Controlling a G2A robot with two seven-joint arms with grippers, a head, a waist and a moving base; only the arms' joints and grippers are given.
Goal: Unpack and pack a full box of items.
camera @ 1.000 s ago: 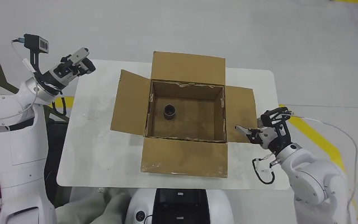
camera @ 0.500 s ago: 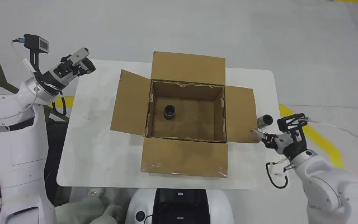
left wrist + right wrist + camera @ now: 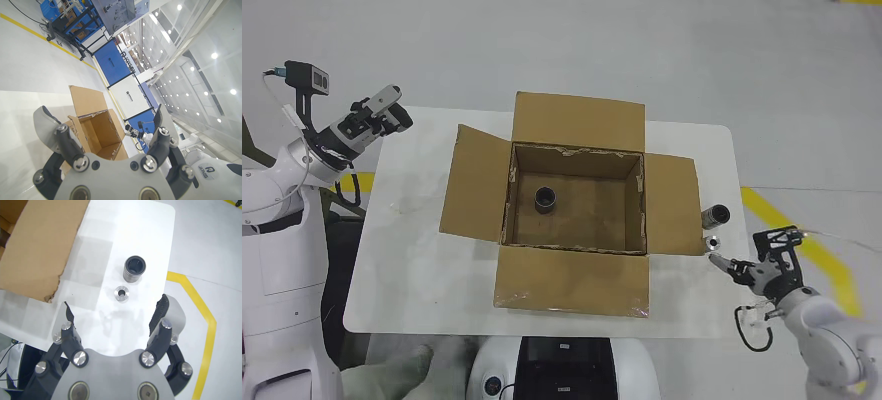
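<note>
An open cardboard box [image 3: 577,200] stands in the middle of the white table [image 3: 412,260] with all flaps folded out. One dark metal cylinder [image 3: 545,200] stands inside it. Right of the box's right flap lie a dark cylinder [image 3: 714,214] [image 3: 134,269] and a small silver collar [image 3: 711,242] [image 3: 122,293]. My right gripper [image 3: 734,266] [image 3: 115,309] is open and empty, just inside the table's right edge near the collar. My left gripper [image 3: 392,105] [image 3: 102,115] is open and empty, held above the table's far left corner; the box [image 3: 102,130] lies beyond it.
A yellow floor line [image 3: 802,235] [image 3: 200,306] runs past the table's right side. Bare table surface lies left of the box and along the front edge.
My right arm has drawn back to the right and toward the front, leaving the dark cylinder and the silver collar on the table beside the right flap. The left arm has not moved.
</note>
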